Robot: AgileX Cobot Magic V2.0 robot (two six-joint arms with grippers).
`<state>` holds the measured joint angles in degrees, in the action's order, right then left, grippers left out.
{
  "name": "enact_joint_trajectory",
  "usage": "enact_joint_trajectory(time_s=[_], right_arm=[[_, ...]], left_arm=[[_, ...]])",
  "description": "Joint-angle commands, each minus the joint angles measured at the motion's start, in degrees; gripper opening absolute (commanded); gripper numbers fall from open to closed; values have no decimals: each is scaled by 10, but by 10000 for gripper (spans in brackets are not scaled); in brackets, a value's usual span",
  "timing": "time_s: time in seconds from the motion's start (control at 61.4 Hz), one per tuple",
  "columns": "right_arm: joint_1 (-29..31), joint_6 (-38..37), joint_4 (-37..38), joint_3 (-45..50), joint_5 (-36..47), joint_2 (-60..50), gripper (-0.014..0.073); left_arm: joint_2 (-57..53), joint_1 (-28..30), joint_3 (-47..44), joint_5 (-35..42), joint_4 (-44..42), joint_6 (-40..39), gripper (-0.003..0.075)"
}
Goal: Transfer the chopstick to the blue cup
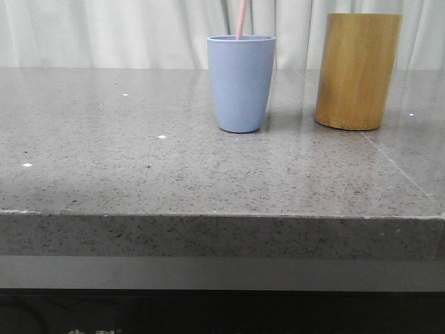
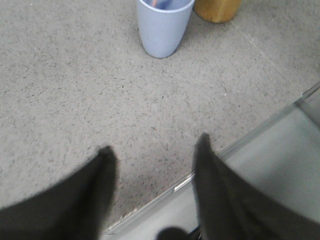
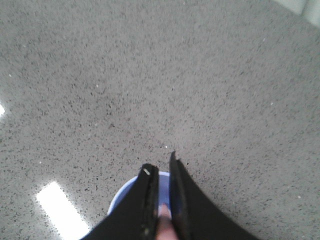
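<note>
From the front we see the blue cup (image 1: pixel 241 83) standing upright on the grey speckled table (image 1: pixel 139 174), with the wooden cylinder (image 1: pixel 357 71) just to its right, close by but not touching. The chopstick (image 1: pixel 240 19) rises out of the cup's mouth, nearly upright and leaning a little, and runs out of view at the top. In the right wrist view we look down between the right gripper (image 3: pixel 164 172), whose two dark fingers (image 3: pixel 149 200) are drawn close together and pinch the pink chopstick (image 3: pixel 163 215) between them, directly above the rim of the cup (image 3: pixel 120 197). In the left wrist view the left gripper (image 2: pixel 152 152) hangs over the table's near edge with its fingers (image 2: pixel 102 172) spread wide and nothing between them; the cup (image 2: pixel 162 32) stands well apart from it.
</note>
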<state>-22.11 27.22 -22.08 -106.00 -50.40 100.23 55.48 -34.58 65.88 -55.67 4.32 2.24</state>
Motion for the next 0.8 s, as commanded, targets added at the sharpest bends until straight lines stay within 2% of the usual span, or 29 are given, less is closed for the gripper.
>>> enact_joint_trajectory(time_s=[0.0,0.049,0.147,0.261,0.521,0.782], right_arm=[[1,5,-12,-15,34,-19,-5],[1,5,-15,-15,31,-18,52],[1,5,-19,-16,22,-18,248],[2,5,-19,-18,7,-30,372],[4,-24,38,-18,-30,-126,384],[4,-198,156,-1,-119,-249,383]], left_arm=[[-9,-4,16,39,8,-3,316],[-9,-4,16,39,8,-3,316],[-9,-4,16,39,8,-3,316],[-9,-4,16,39,8,-3,316],[-9,-4,16,39,8,-3,316],[-9,-4,16,39,8,-3,316]])
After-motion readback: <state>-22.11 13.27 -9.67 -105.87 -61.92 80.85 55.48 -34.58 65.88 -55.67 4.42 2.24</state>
